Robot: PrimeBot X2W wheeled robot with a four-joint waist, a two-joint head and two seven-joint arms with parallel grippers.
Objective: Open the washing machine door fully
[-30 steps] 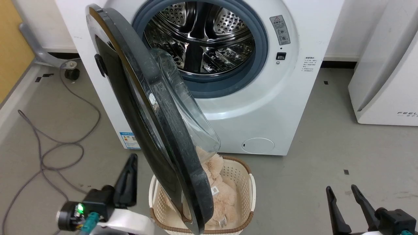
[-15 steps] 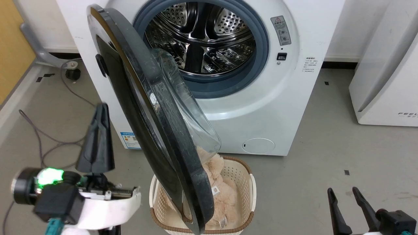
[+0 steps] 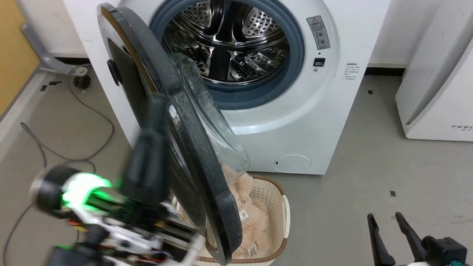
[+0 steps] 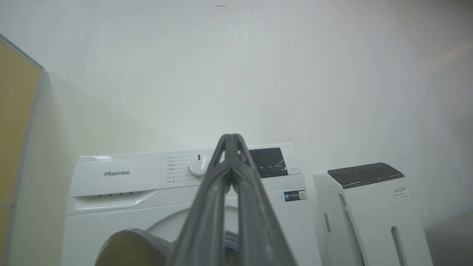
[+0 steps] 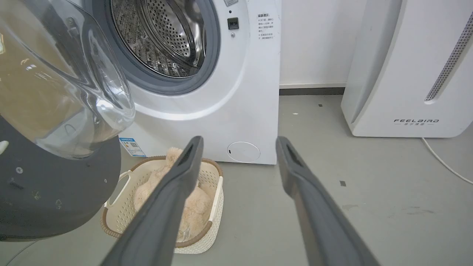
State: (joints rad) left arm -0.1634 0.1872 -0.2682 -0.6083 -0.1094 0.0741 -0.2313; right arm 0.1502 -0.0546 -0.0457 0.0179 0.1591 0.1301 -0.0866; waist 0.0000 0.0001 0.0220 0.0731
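Observation:
The washing machine (image 3: pixel 295 122) is a white front-loader with its steel drum exposed. Its door (image 3: pixel 199 162) stands about half open, edge-on to me, the clear glass bowl (image 3: pixel 207 122) bulging to the right. My left gripper (image 3: pixel 157 105) is shut and blurred, raised against the door's black outer face; whether it touches I cannot tell. In the left wrist view the shut fingertips (image 4: pixel 231 137) point at the wall just above the machine's control panel (image 4: pixel 118 173). My right gripper (image 3: pixel 384 218) is open low at the right, holding nothing. Its wrist view shows the right gripper (image 5: pixel 239 140) open and the door (image 5: pixel 55 192).
A cream laundry basket (image 3: pixel 284 218) holding a beige plush toy (image 3: pixel 251 221) sits on the floor under the door. A white FEELBIRD appliance (image 3: pixel 436 92) stands to the right. A grey cable (image 3: pixel 74 111) loops on the floor at the left, near a grey wheeled leg (image 3: pixel 79 79).
My left gripper has swung up and to the right, from the floor side to the door's outer face, and is motion-blurred. The door and the right gripper have hardly moved.

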